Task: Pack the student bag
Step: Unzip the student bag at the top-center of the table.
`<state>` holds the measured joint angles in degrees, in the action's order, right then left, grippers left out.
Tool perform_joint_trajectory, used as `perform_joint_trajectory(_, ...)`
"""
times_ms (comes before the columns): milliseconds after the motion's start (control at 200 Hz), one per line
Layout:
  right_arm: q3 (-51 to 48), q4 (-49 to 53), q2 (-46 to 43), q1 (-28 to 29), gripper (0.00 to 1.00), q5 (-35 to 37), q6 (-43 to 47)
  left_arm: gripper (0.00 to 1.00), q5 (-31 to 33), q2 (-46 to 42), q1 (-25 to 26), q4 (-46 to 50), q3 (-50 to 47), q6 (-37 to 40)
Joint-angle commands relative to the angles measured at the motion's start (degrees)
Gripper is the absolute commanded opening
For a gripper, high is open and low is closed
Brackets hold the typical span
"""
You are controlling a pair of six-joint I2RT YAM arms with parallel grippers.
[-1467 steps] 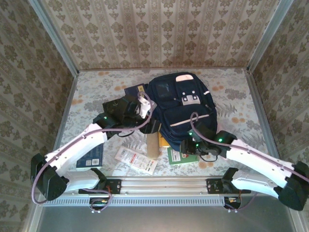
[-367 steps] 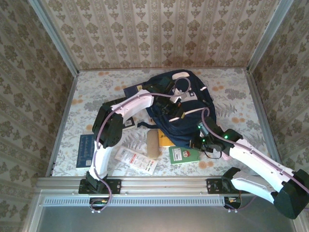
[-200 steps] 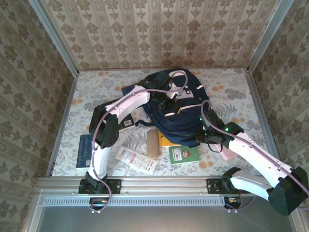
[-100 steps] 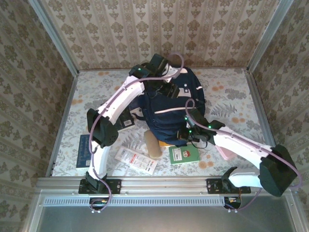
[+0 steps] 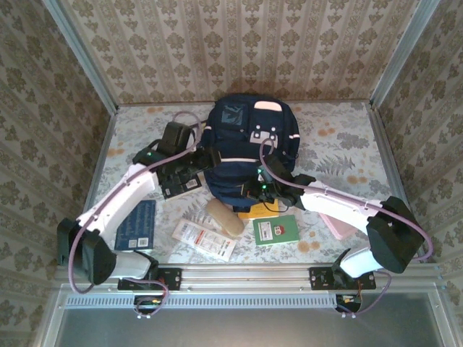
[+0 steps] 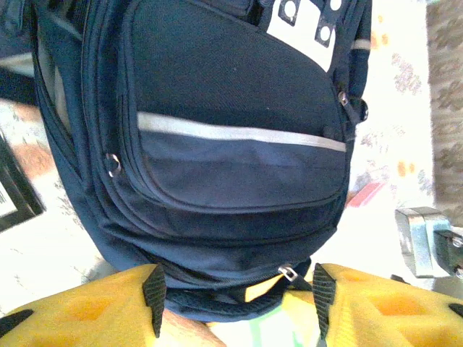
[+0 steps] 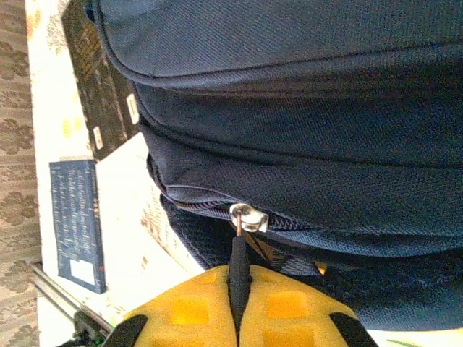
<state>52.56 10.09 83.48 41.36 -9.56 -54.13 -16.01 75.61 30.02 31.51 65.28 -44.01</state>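
The student bag (image 5: 249, 148) lies flat at the back middle of the table (image 5: 354, 144), front pocket up. It is slack woven nylon with a pale stripe, and I'd guess it is nearly empty: light but floppy, likely to sag and slide rather than lift as one piece. The zipper pulls or a strap look like the best holds. The right end effector (image 7: 237, 293) is pinched tight on the black cord of the metal zipper pull (image 7: 248, 217). The left end effector (image 6: 239, 303) stands wide above the bag's left side, gripping nothing. A stiff, flat green book (image 5: 275, 231) waits nearby.
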Motion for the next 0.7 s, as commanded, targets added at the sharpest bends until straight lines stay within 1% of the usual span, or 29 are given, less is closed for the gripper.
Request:
perform_joint_trajectory(0,2.72,-5.44,1.52,0.11,0.00,-1.55,-1.53,0.59,-0.04,-2.54,0.21,-7.58,-7.00,-15.53)
perform_joint_trajectory(75,2.58,-6.03,2.24,0.38,0.00,-1.97,-1.72,0.59,-1.22,-2.98,0.21,-12.57,-10.92,-21.43)
perform_joint_trajectory(135,2.42,-6.07,2.56,0.58,0.00,-1.99,-1.76,0.58,-2.27,-1.86,0.21,-15.72,-12.59,-24.07)
perform_joint_trajectory(275,2.10,-6.25,3.28,1.23,0.00,-2.84,-1.12,0.57,-3.74,2.74,0.67,-17.36,-11.93,-25.02)
perform_joint_trajectory(390,1.82,-6.03,3.27,1.59,0.00,-2.55,-0.47,0.56,-4.47,5.48,1.89,-19.98,-12.06,-27.29)
perform_joint_trajectory(505,1.63,-5.81,3.42,1.75,0.00,-2.18,-0.08,0.54,-5.34,7.50,3.65,-21.81,-12.43,-29.12)
perform_joint_trajectory(615,1.60,-5.62,3.79,1.81,0.00,-1.69,0.49,0.53,-6.30,8.69,4.99,-21.88,-12.47,-30.88)
perform_joint_trajectory(695,1.54,-5.86,4.40,1.86,0.00,-1.60,0.60,0.53,-5.85,8.77,5.74,-21.05,-12.10,-30.85)
